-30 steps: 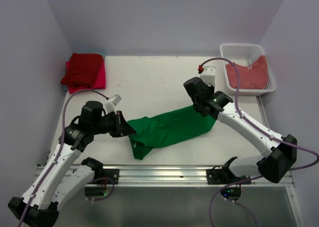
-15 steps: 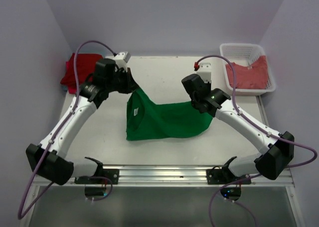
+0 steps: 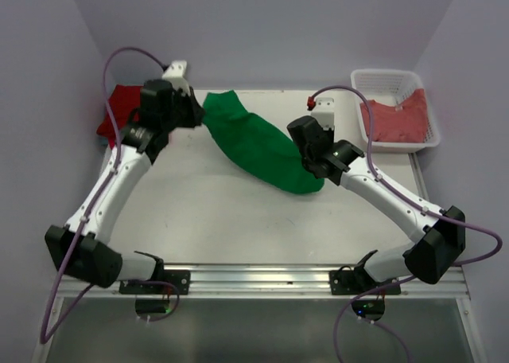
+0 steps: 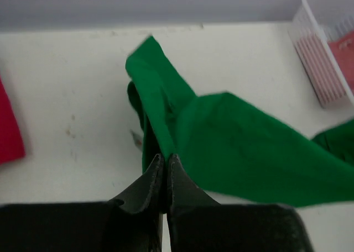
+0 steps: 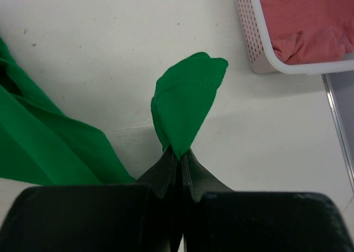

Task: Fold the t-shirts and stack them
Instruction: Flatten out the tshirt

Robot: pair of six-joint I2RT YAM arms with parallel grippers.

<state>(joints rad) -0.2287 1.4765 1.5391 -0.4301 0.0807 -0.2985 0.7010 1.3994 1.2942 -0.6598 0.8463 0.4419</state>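
Pinched tight in the closed jaws of the left gripper point(image 4: 166, 164): one end of the bright green t-shirt point(image 3: 258, 144), close to the far edge of the table point(image 3: 238, 220), toward its far-left corner. Clamped likewise in the right gripper point(image 5: 178, 152): a folded tip of the same shirt, nearer the middle, right of centre. Strung between the two as a slanting band. In the far-left corner, a folded red and pink stack point(image 3: 131, 112). In the far-right corner, a white basket point(image 3: 384, 77) with a salmon-red t-shirt point(image 3: 402, 118) inside.
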